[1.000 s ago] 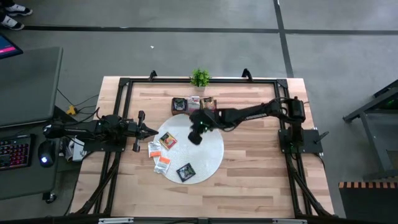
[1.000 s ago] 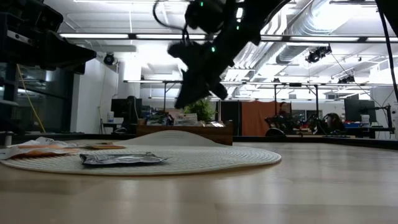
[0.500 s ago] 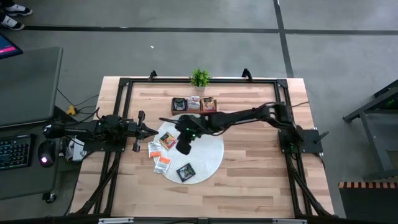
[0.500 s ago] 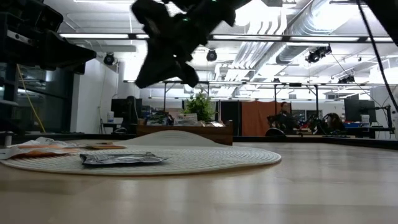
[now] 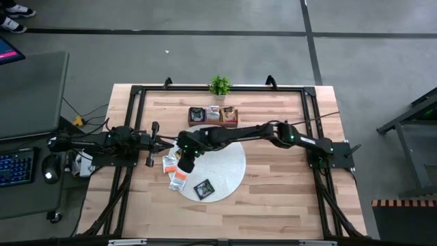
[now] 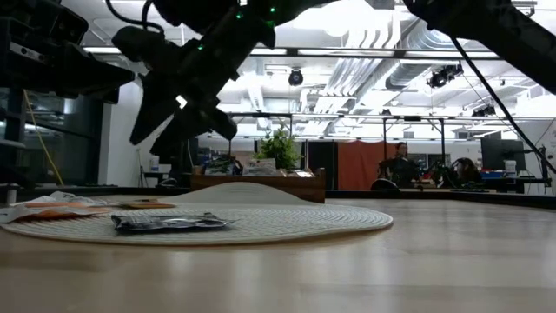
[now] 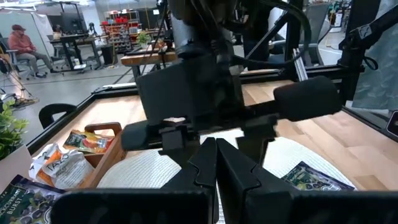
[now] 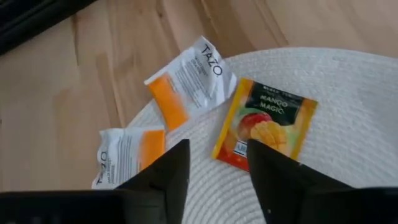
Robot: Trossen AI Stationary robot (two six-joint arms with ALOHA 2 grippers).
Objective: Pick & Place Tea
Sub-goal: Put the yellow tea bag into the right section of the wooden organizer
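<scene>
The right arm reaches far across the table, and its right gripper [image 5: 184, 161] hangs above the left edge of the round white mat [image 5: 229, 164], clear of the surface in the low view. Its two dark fingers [image 8: 165, 177] stand apart with a visible gap and nothing between them. Directly past them lies an orange-and-black mango sachet [image 8: 265, 124] flat on the mat, and beside it a white sachet with an orange patch [image 8: 189, 79] overlaps the mat's rim, while a second white-and-orange sachet [image 8: 126, 155] also rests partly on the mat. From above, a black sachet [image 5: 203, 188] lies near the mat's front edge, well apart from the gripper. More sachets sit in the wooden tray [image 5: 213, 115] at the back, near a small green plant [image 5: 219, 85]. The left gripper [image 5: 164, 142] waits at the table's left side, just beside the mat, with its fingers [image 7: 214, 163] pressed together and empty.
</scene>
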